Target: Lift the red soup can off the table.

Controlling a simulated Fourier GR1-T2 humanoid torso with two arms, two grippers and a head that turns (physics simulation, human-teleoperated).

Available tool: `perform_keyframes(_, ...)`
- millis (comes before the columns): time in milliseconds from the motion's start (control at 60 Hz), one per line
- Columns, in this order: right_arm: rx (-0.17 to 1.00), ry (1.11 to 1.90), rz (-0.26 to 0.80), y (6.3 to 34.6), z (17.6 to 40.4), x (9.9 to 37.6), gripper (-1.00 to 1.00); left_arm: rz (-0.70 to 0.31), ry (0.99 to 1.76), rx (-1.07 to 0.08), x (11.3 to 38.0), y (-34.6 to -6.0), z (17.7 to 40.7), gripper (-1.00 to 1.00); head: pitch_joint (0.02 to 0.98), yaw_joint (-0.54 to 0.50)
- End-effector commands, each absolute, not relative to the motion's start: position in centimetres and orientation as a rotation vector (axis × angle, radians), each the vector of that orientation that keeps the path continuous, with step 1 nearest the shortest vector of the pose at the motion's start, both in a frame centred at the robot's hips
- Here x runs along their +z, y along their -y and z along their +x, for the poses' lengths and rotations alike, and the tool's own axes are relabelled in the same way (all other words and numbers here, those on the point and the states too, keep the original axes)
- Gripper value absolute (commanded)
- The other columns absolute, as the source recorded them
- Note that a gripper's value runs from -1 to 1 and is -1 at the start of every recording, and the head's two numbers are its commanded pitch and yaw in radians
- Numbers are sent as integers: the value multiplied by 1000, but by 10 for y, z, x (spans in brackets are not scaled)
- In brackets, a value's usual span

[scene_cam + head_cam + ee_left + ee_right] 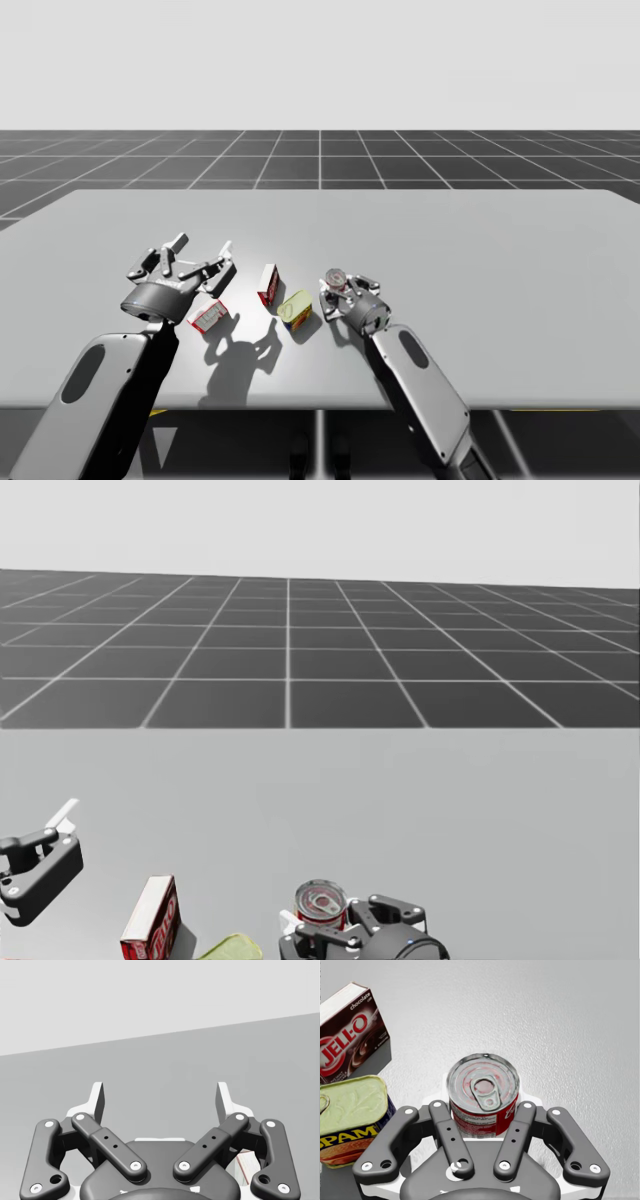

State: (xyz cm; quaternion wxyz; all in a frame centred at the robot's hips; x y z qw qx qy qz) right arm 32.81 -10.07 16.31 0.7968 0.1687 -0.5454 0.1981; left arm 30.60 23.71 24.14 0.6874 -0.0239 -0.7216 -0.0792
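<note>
Red soup can (483, 1087): upright on the table (480, 260), just beside a yellow rectangular can (350, 1110). Judged rigid, moderately heavy, smooth-walled, so slip is likely under a weak squeeze. Best hold is mid-wall, below the rim.

Right gripper (484, 1101): narrowed around the can, a finger pressing each side of the label.

Left gripper (160, 1102): spread wide, holding nothing.

High view: overhead, wide, whole bench (500, 250). Head view: low, forward. Right wrist view: close. All share red soup can (336, 279).
</note>
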Motion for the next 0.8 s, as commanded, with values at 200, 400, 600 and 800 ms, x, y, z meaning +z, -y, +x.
perform_keyframes(200, 370, 1272, 299, 105, 323, 200, 1000, -52, 1617, -176, 242, -238, 306, -1000, 424, -76)
perform_keyframes(400, 406, 1360, 297, 103, 315, 246, 1000, -54, 1617, -170, 243, -239, 307, -1000, 422, -77)
perform_keyframes(600, 389, 1487, 298, 109, 314, 298, 1000, -52, 1621, -168, 244, -240, 307, -1000, 420, -78)
perform_keyframes(800, 359, 1621, 293, 120, 311, 349, 1000, -50, 1622, -166, 244, -241, 307, -1000, 420, -77)
